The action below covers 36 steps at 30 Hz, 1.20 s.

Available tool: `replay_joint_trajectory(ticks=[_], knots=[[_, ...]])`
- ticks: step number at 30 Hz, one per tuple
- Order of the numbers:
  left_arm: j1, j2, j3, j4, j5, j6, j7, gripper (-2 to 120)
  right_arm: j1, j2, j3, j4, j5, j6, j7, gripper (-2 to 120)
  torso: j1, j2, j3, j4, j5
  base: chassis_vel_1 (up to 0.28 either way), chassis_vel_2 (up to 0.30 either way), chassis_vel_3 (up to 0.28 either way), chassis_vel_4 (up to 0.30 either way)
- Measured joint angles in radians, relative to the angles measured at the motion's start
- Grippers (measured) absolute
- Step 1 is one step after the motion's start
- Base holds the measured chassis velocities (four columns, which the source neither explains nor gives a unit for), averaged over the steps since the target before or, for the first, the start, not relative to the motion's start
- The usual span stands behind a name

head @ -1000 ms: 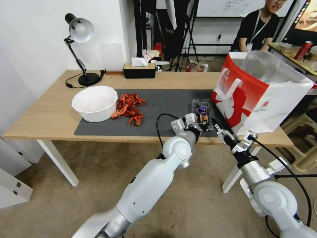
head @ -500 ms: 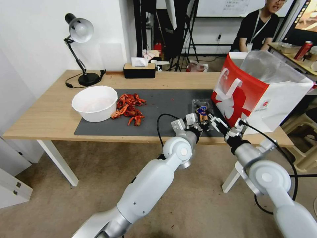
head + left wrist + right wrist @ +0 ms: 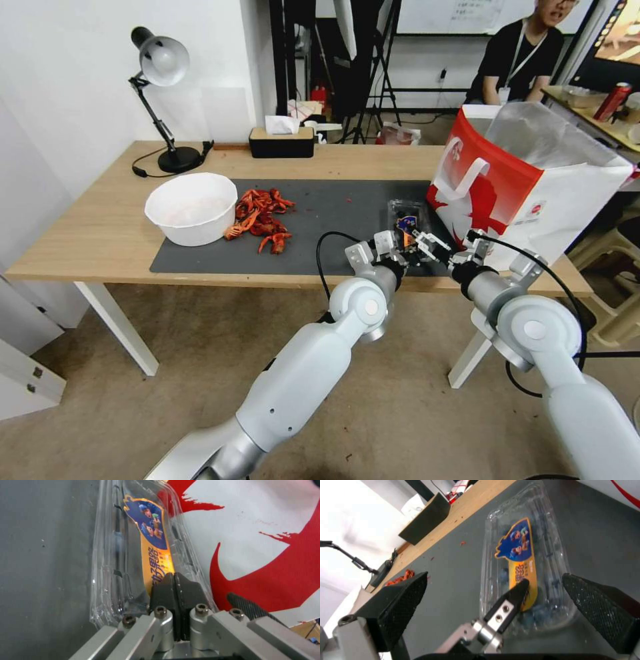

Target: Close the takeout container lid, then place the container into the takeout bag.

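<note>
On the left of the wooden table (image 3: pixel 100 233) stand a desk lamp (image 3: pixel 160 100) and a white bowl (image 3: pixel 192 208), with a heap of red crayfish shells (image 3: pixel 261 220) beside it on the dark grey mat (image 3: pixel 320 200). Bare mat lies between the shells and the takeout container (image 3: pixel 408 220), which lies flat near the mat's right end, just beside the red-and-white takeout bag (image 3: pixel 527 187) standing upright and open-mouthed.

The left gripper (image 3: pixel 175 590) rests on the container's near end, its black pads pressed together with no gap, tips touching the lid (image 3: pixel 520 562) at the yellow foot of the label (image 3: pixel 518 555). The right gripper (image 3: pixel 496 592) hovers over the same near end, fingers spread wide, one on each side of the box.

The lid lies down over the blueberries. The container's long axis runs from the table's near edge towards the far edge, alongside the bag's face.
</note>
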Motion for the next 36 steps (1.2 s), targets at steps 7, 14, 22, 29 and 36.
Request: replay_joint_trajectory(ticks=[7,14,22,29,36], knots=[[0.000,0.000,0.002,0.001,0.000,-0.002,0.000,0,0.058,-0.008,-0.013,-0.047,0.019,-0.035,0.010,100,0.000,0.000,0.000,0.0000,0.0000,0.000,0.000,0.000,0.000],[-0.002,0.000,0.005,0.001,0.000,-0.003,0.000,0,0.095,-0.017,-0.028,-0.073,0.006,-0.066,0.045,100,0.000,0.000,0.000,0.0000,0.0000,0.000,0.000,0.000,0.000],[-0.002,0.000,0.015,0.001,-0.001,-0.007,-0.001,0,0.109,-0.038,-0.028,-0.084,-0.055,-0.094,0.067,100,0.000,0.000,0.000,-0.0001,0.0000,0.000,0.000,0.000,0.000],[-0.005,-0.001,0.015,0.007,-0.001,-0.010,0.002,0,0.111,-0.042,-0.025,-0.098,-0.066,-0.120,0.074,100,0.000,0.000,0.000,-0.0001,0.0001,0.000,0.000,0.000,0.000],[-0.011,-0.001,0.016,0.023,0.007,-0.022,0.004,0,0.135,-0.045,-0.036,-0.147,-0.063,-0.134,0.070,100,0.000,0.000,0.000,-0.0001,0.0000,0.000,0.000,0.000,0.000]])
